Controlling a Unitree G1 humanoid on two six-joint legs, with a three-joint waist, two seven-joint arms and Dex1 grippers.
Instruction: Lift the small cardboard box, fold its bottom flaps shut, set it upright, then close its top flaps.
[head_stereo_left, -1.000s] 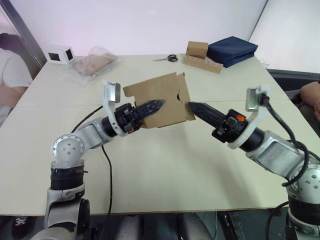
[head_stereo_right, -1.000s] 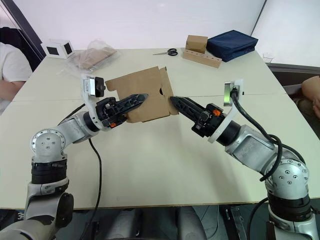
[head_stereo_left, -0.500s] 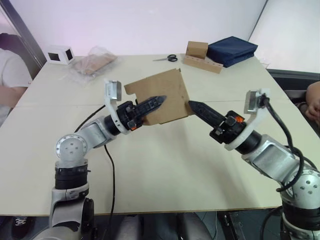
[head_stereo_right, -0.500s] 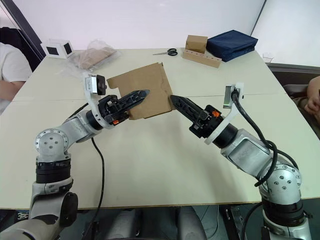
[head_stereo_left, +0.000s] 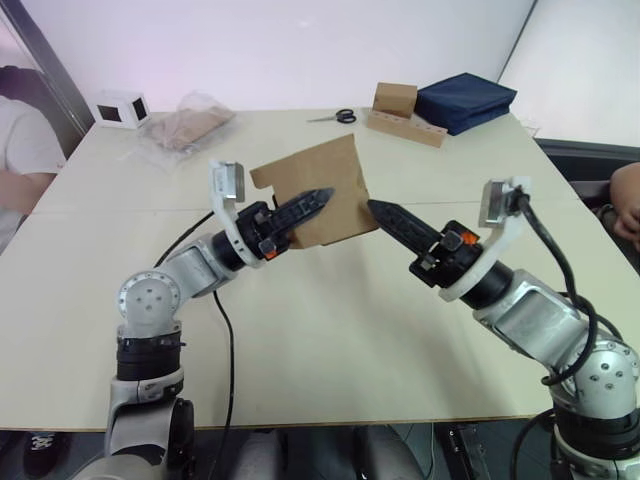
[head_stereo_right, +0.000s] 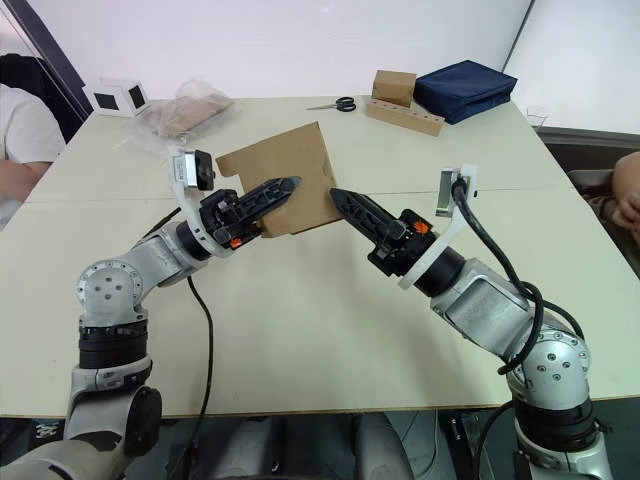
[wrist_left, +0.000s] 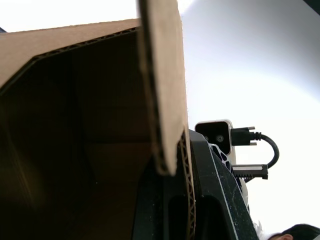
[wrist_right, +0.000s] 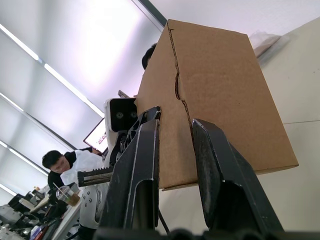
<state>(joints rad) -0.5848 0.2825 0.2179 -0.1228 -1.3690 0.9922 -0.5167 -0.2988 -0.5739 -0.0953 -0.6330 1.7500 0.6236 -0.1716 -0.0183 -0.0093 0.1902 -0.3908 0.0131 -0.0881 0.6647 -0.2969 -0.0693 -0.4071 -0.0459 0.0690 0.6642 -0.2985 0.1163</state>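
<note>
so the small cardboard box (head_stereo_left: 318, 195) is up off the table (head_stereo_left: 330, 340), pinched by the left gripper (head_stereo_left: 312, 200) through one wall. compared to a second ago the loose flap on the right side has folded flat, since the right gripper (head_stereo_right: 342, 200) pushed in against it. its fingers look slightly parted with nothing between them, though it's hard to be sure. bottom flaps look basically shut, so standing it upright seems next.
</note>
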